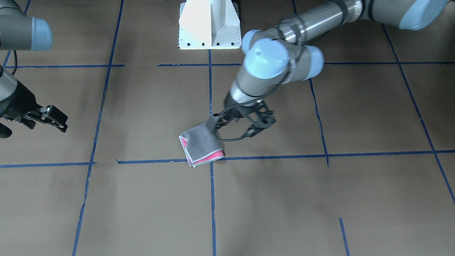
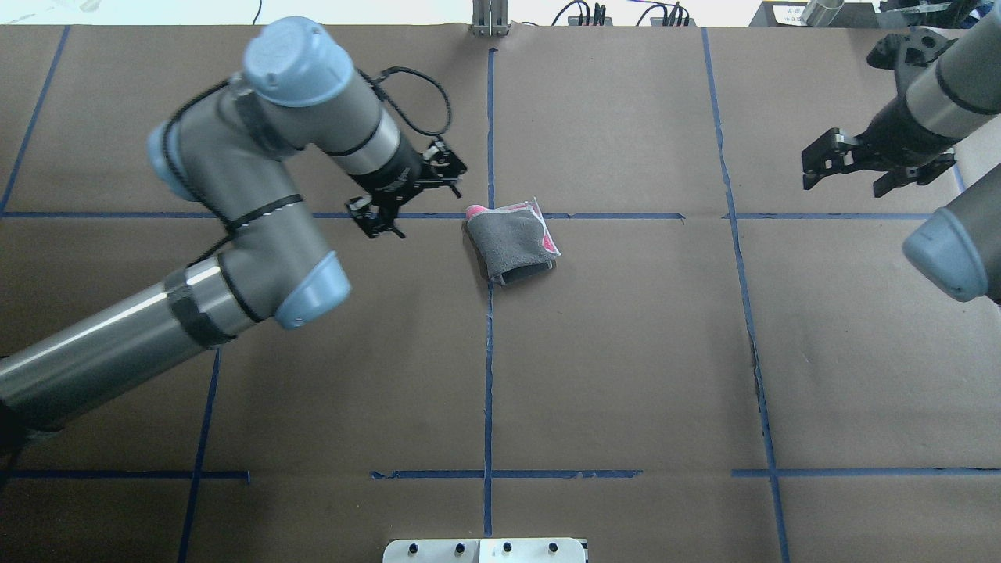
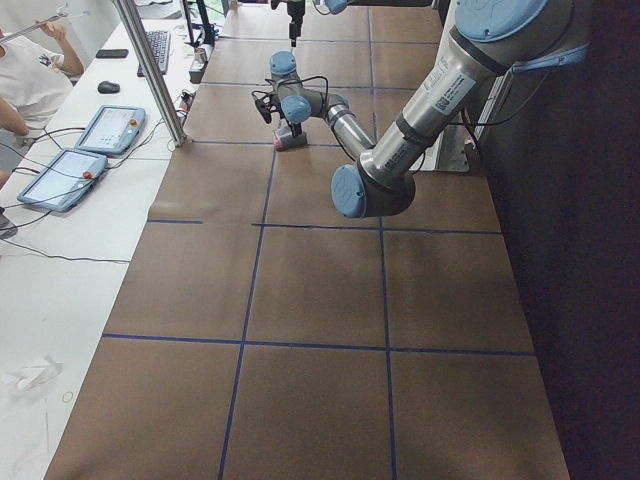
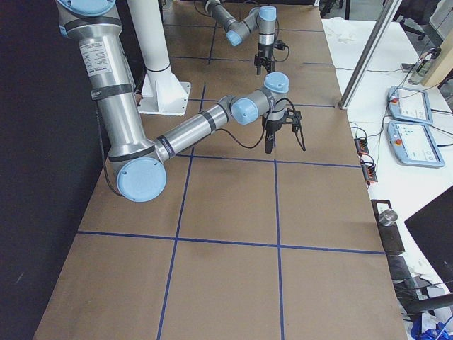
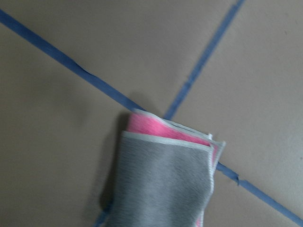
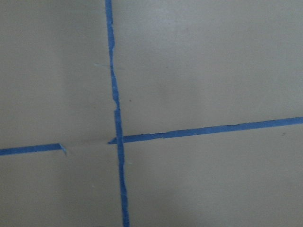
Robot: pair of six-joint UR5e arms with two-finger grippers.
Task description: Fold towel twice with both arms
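Left gripper fingers: spread, empty, just left of the towel, not touching it. Right gripper fingers: spread, empty, well apart at far right. Judgement: both folds appear complete, and the release step is in hand. Next move calls for lifting both arms away without snagging the top layer. Towel: compact quarter on the blue tape crossing mid-table, grey face outward, pink layers and whitish border showing at the edges

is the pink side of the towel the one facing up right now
No, the towel lies folded on the table with its dark grey face on top, and pink shows only along its edges.
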